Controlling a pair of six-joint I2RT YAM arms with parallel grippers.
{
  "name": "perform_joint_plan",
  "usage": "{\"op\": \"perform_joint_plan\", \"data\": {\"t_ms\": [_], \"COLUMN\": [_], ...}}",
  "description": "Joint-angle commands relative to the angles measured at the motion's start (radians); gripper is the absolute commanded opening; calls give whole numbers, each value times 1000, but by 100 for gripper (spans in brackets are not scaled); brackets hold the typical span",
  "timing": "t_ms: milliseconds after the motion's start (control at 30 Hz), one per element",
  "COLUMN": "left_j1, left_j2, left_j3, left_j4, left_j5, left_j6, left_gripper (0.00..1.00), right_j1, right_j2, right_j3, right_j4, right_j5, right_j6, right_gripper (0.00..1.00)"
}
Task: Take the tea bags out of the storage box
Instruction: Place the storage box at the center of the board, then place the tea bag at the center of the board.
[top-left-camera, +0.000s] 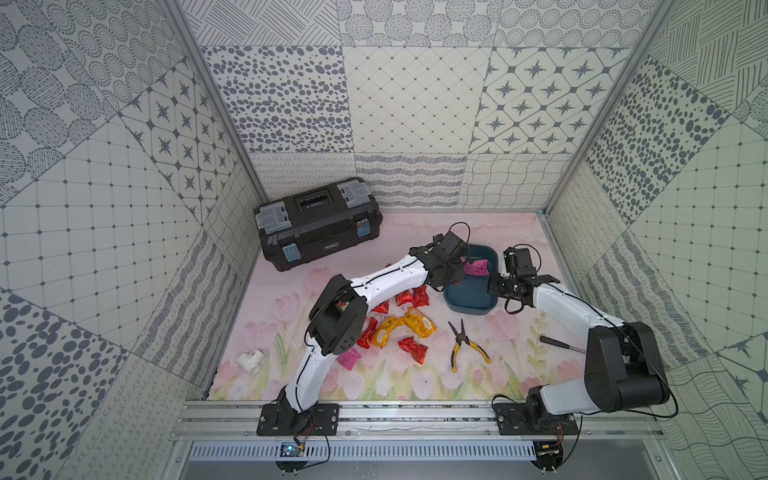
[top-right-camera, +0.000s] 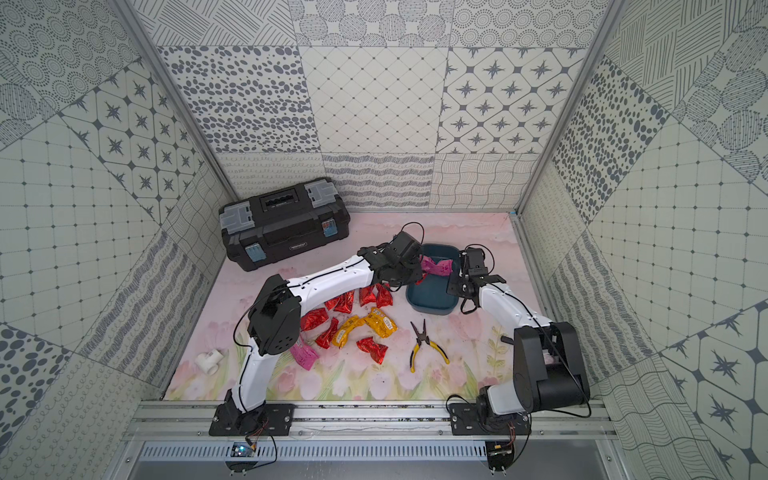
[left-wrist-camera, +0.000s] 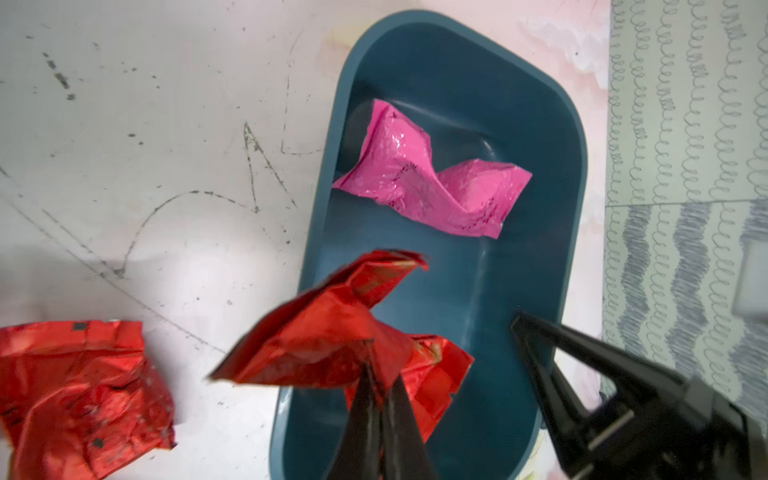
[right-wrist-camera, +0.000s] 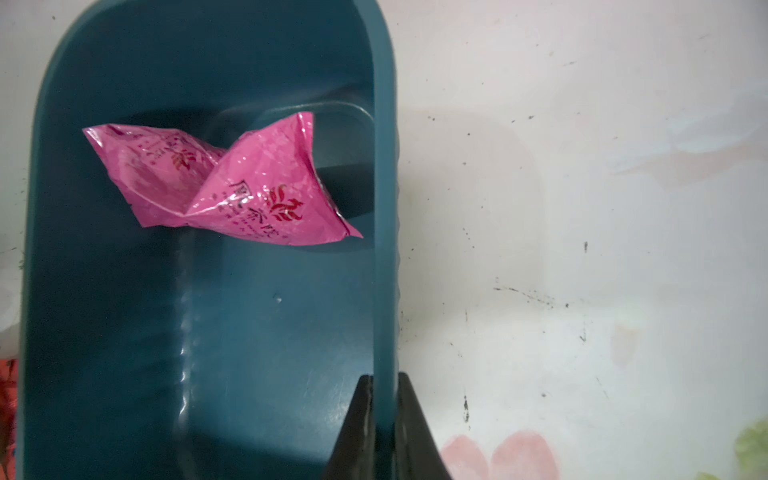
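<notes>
We see the left hand (left-wrist-camera: 381, 370) pinched together on a crumpled red tea bag (left-wrist-camera: 320, 336), which hangs over the left rim of the storage box (top-left-camera: 469, 305). The right hand (right-wrist-camera: 384, 379) is clamped on the box's right wall (one finger inside, one outside). In the box lies a pink tea bag (right-wrist-camera: 249, 187) toward the far end. Other tea bags (top-left-camera: 419, 326), red and yellow, lie scattered on the worktop (top-left-camera: 519, 332) left of the box and nearer, beside yellow-handled pliers (top-left-camera: 465, 345).
</notes>
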Motion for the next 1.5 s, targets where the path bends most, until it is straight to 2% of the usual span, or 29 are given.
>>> {"op": "perform_joint_plan", "data": {"t_ms": [0, 167, 367, 500, 600, 667, 767, 933, 1233, 1467], "left_j1": [79, 216, 348, 402, 430, 449, 473, 511, 541, 541], "left_j2": [-127, -216, -204, -173, -152, -148, -145, -126, -53, -33], "left_j3": [-139, -254, -241, -213, -198, -200, -204, -197, -157, -122], "left_j4": [25, -9, -106, -175, -221, -240, -264, -316, -359, -361], "left_j5": [101, 241, 292, 269, 247, 231, 205, 166, 160, 167], "left_j6": [238, 415, 575, 639, 680, 700, 721, 755, 813, 799], "left_gripper": [0, 0, 0, 0, 0, 0, 0, 0, 0, 25], "right_j1": [-23, -54, -69, -78, -82, -86, -92, -104, -106, -87], "right_j2": [20, 57, 71, 64, 63, 61, 37, -26, -139, -176], "right_j3": [33, 53, 68, 66, 70, 70, 61, 50, 20, 18], "right_j4": [5, -7, -17, -18, -18, -18, -18, -17, 11, 12], "right_j5": [-22, -44, -56, -78, -87, -90, -91, -98, -151, -124], "right_j6": [-23, -47, -61, -55, -53, -51, -44, -42, -40, -59], "right_gripper": [0, 0, 0, 1, 9, 20, 33, 45, 46, 45]}}
